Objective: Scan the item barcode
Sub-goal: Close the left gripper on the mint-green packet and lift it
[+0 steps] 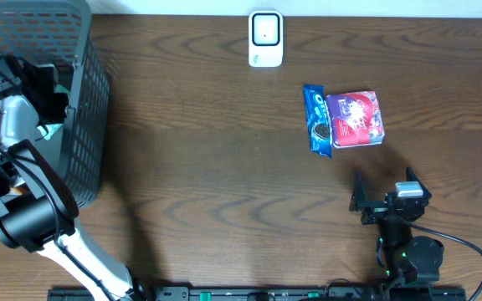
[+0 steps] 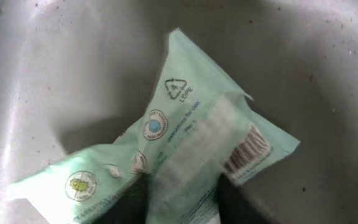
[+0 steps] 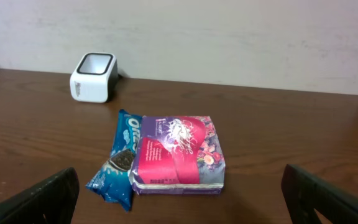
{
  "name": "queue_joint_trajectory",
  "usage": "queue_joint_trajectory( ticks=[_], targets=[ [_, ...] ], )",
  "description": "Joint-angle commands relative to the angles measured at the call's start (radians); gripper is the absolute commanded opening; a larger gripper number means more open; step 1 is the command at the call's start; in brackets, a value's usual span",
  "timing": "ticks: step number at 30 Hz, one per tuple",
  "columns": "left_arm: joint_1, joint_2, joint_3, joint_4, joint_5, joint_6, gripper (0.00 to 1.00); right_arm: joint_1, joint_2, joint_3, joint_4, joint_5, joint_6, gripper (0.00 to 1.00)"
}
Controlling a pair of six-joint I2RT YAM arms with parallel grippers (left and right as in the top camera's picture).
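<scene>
A mint-green packet [image 2: 185,124] with a barcode [image 2: 247,149] on its right end lies on the grey floor of the basket. My left gripper [image 2: 182,208] is closing on its lower middle, one dark finger on each side. From overhead the left arm reaches down inside the basket [image 1: 90,125], where a bit of the green packet [image 1: 50,130] shows. The white scanner [image 1: 265,38] stands at the table's far edge, also seen as the scanner [image 3: 93,76] in the right wrist view. My right gripper [image 1: 387,196] rests open at the front right, holding nothing.
A blue Oreo pack [image 1: 315,121] and a pink-purple pack [image 1: 355,118] lie side by side right of centre, ahead of the right gripper [image 3: 179,208]. The tall mesh basket wall stands between my left gripper and the table.
</scene>
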Motion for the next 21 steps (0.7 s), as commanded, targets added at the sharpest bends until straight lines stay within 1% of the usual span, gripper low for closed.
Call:
queue_joint_trajectory(
  ticks=[1, 5, 9, 14, 19, 21],
  targets=[
    [0.0, 0.019, -0.034, -0.023, -0.011, -0.003, 0.08, 0.006, -0.006, -0.002, -0.003, -0.002, -0.001, 0.99],
    [0.0, 0.007, -0.034, -0.018, -0.011, -0.046, 0.07, 0.006, -0.006, -0.002, -0.003, -0.002, -0.001, 0.99],
    [0.0, -0.051, -0.032, 0.019, -0.01, -0.151, 0.07, 0.006, -0.006, -0.002, -0.003, -0.002, -0.001, 0.99],
    [0.0, -0.217, -0.032, 0.086, 0.001, -0.286, 0.07, 0.006, -0.006, -0.002, -0.003, -0.002, -0.001, 0.99],
    [0.0, -0.427, -0.032, 0.142, 0.001, -0.381, 0.07, 0.006, -0.006, -0.002, -0.003, -0.002, -0.001, 0.99],
    [0.0, -0.499, -0.032, 0.148, 0.001, -0.393, 0.07, 0.006, -0.006, -0.002, -0.003, -0.002, -0.001, 0.99]
  ],
)
